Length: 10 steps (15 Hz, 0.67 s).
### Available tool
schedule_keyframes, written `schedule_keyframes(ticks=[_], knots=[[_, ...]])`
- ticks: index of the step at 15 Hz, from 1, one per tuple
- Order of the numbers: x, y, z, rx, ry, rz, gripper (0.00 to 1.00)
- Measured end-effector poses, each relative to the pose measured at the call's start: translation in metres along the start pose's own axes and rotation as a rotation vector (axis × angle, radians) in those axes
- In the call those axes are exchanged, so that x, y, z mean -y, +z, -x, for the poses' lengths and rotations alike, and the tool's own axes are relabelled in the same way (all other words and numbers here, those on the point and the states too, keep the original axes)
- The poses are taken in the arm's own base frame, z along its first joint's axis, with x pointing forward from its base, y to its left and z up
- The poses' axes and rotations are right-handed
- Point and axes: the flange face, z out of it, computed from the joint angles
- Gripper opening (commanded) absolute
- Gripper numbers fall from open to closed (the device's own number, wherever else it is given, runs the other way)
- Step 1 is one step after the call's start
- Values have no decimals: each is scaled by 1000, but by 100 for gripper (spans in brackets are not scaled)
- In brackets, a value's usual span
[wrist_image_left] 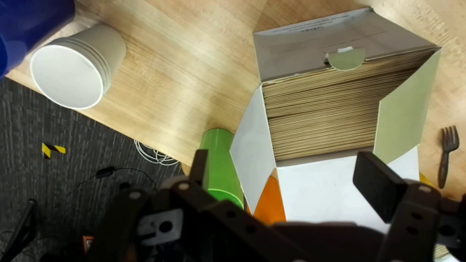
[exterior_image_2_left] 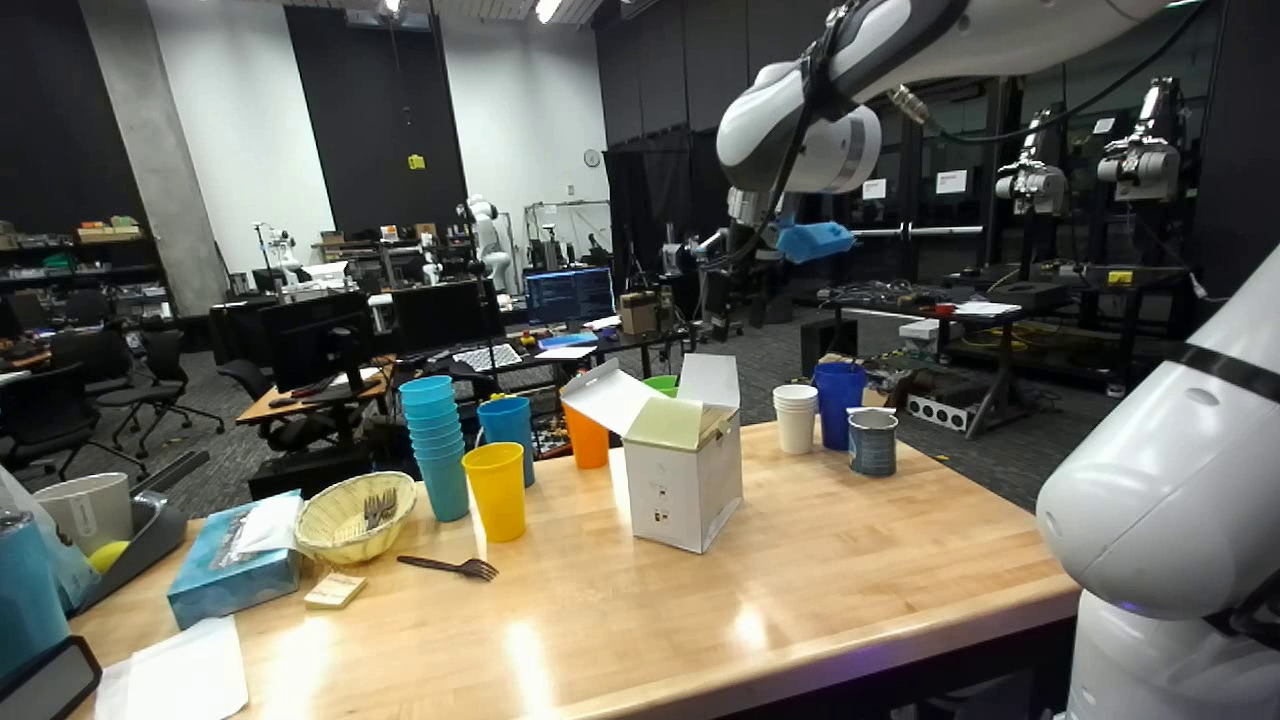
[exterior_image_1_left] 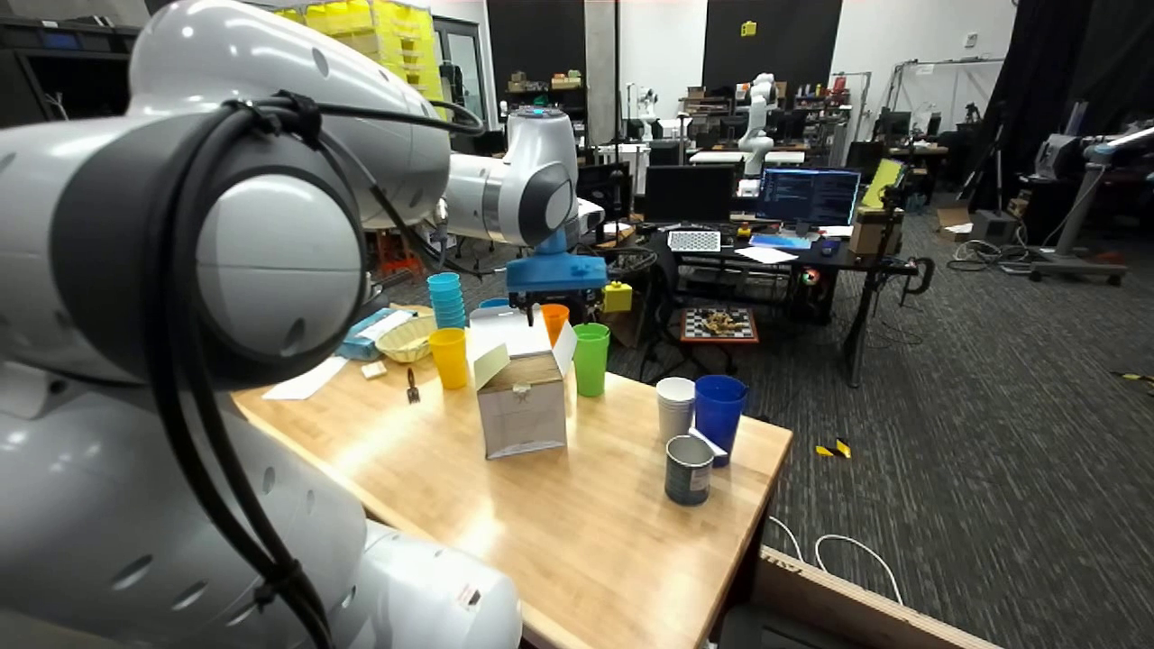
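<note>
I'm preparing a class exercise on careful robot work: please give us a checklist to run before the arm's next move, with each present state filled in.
1. Pincer open: ok, its fingers stand apart.
2. Pincer unloaded: ok, nothing is gripped between the fingers.
3. Box open: ok, flaps are spread and brown sheets show inside.
4. Pincer clear of the flaps: ok, the fingers are above them.
5. Room beside the box: not ok, the green cup and orange cup stand close.
6. Fork clear of the box: ok, it lies apart.
</note>
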Motion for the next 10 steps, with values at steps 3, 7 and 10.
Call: schedule_keyframes(ticks=[3, 7, 10], knots=[[-2, -3, 0, 8, -9, -35, 100], [-9, -3, -2, 0, -18, -80, 100], [-16, 7, -7, 12, -18, -101, 100]])
